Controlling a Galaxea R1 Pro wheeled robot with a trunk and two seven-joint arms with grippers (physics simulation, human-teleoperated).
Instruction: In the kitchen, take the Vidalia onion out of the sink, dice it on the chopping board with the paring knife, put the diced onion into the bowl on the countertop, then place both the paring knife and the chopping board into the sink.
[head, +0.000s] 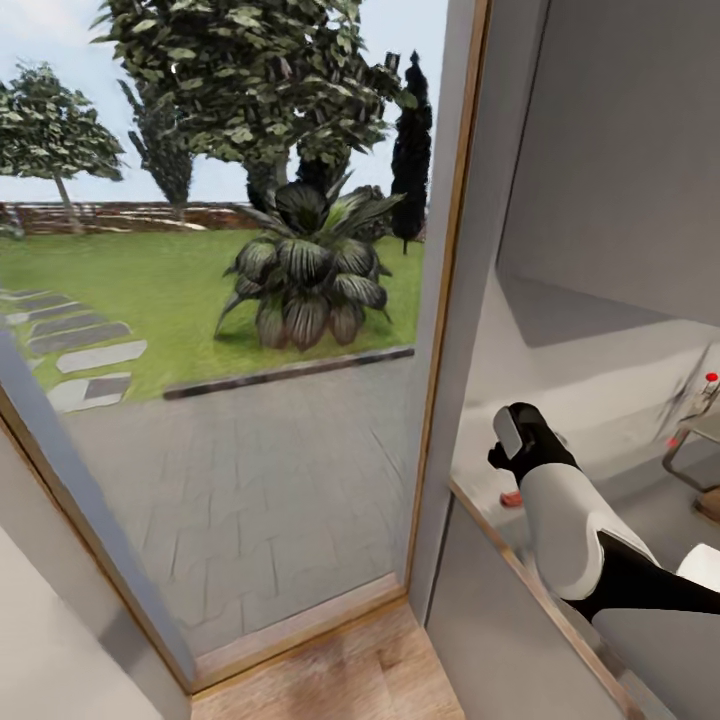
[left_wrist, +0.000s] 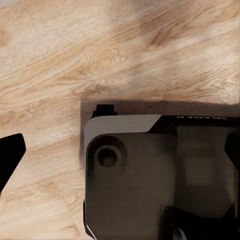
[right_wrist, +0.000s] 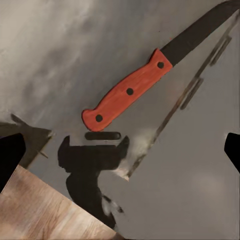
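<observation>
The right arm, white forearm shell running into a black wrist, reaches forward and up over the smooth grey countertop (head: 600, 370) at the right side of the head view, ending in the black right gripper (head: 518, 440). In the right wrist view the gripper's two dark fingertips (right_wrist: 10, 160) sit at opposite edges of the picture, spread wide apart with nothing between them: the jaws stand fully open and hold nothing.

The slim paring knife with the red riveted handle and dark pointed blade (right_wrist: 131, 91) lies flat on the grey countertop, ahead of the open jaws and clear of both fingertips, no contact visible. Its handle butt points toward the gripper and its blade tip away. In the head view a small red patch on the counter just beside the gripper marks the same knife; the gripper hides the rest.

A chrome tap with a red knob (head: 708, 385) and the rim of the grey steel sink (head: 690, 445) show at the far right edge.

The left wrist view looks down on light wooden floor (left_wrist: 75, 60) and a grey part of the robot's body (left_wrist: 140, 185). Both dark fingertips of the left gripper (left_wrist: 10, 155) show at opposite edges of the picture; those jaws are open.

A tall window shows a leafy dark garden plant (head: 305, 265) outside.
</observation>
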